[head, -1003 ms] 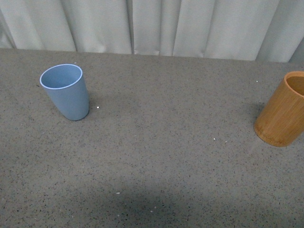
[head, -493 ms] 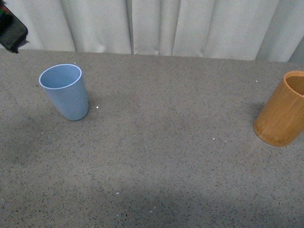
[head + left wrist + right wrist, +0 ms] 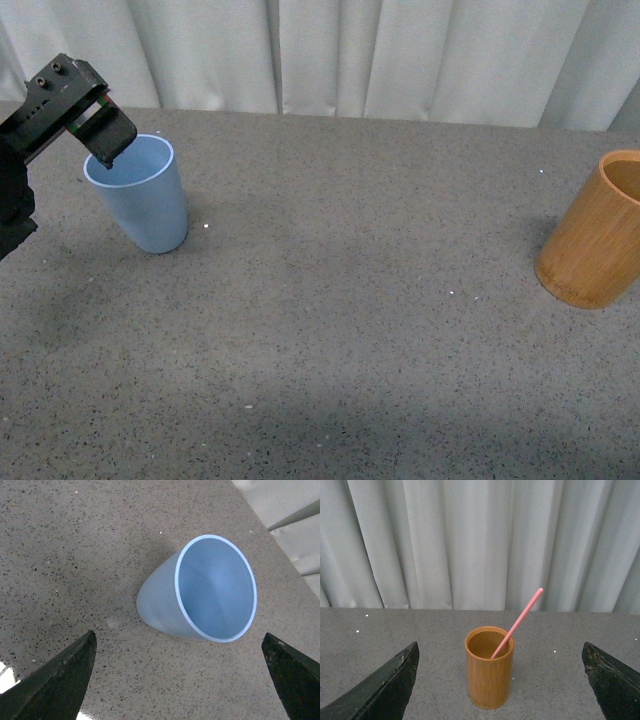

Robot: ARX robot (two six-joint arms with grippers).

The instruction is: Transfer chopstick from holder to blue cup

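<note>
Chopstick point(image 3: 517, 622), pink-red, stands tilted inside the orange-brown holder point(image 3: 489, 680) on the grey speckled surface point(image 3: 350, 330), its upper end leaning past the rim. Right end effector point(image 3: 500, 647) faces the holder, fingers spread apart and empty. Left end effector point(image 3: 178, 637), fingers likewise apart, hovers over the upright blue cup point(image 3: 140, 200), well apart from the holder.

Grey speckled tabletop point(image 3: 350, 330) fills the front view. Pleated white curtain point(image 3: 350, 50) at 12 o'clock. Soft shadow at 6 o'clock.
</note>
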